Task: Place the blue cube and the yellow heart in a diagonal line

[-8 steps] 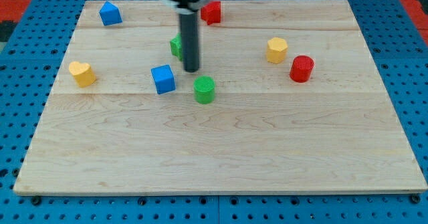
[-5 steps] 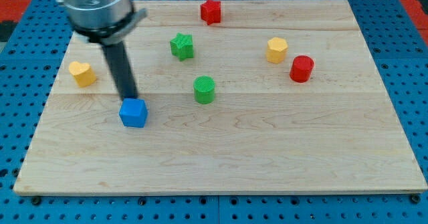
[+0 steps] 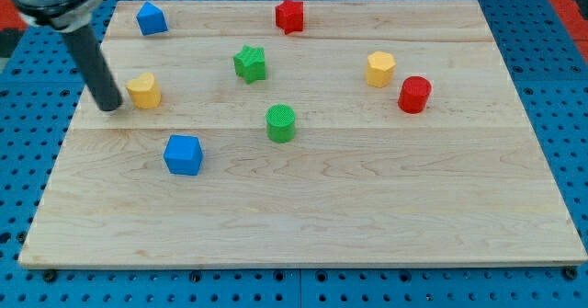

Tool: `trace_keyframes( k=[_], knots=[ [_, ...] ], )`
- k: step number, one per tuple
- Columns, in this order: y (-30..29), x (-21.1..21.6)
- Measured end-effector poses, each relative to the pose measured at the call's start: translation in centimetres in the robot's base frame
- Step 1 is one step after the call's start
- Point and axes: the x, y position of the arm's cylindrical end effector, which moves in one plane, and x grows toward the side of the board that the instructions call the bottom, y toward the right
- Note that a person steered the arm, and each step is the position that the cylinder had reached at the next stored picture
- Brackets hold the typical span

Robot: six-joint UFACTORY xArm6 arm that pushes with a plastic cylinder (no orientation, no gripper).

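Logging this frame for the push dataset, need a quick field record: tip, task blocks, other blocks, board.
tip: my tip at the view's left, just left of the yellow heart, close or touching, cannot tell
yellow heart: left part of board
blue cube: below and right of the heart, diagonal to it, apart
other blue block: house-like, top left
green star
green cylinder
red star: top edge
yellow hexagon
red cylinder
board: wooden
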Motion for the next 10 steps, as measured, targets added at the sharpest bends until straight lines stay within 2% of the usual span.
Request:
trace_keyframes(
  k=[2,5,6,8,9,10],
  knots=[
    [-2.2,-0.6],
    [4.7,-1.5],
    [4.7,-1.4],
    [19.0,-2.3],
    [23.3,-2.9],
    [23.2,1.4]
  ],
)
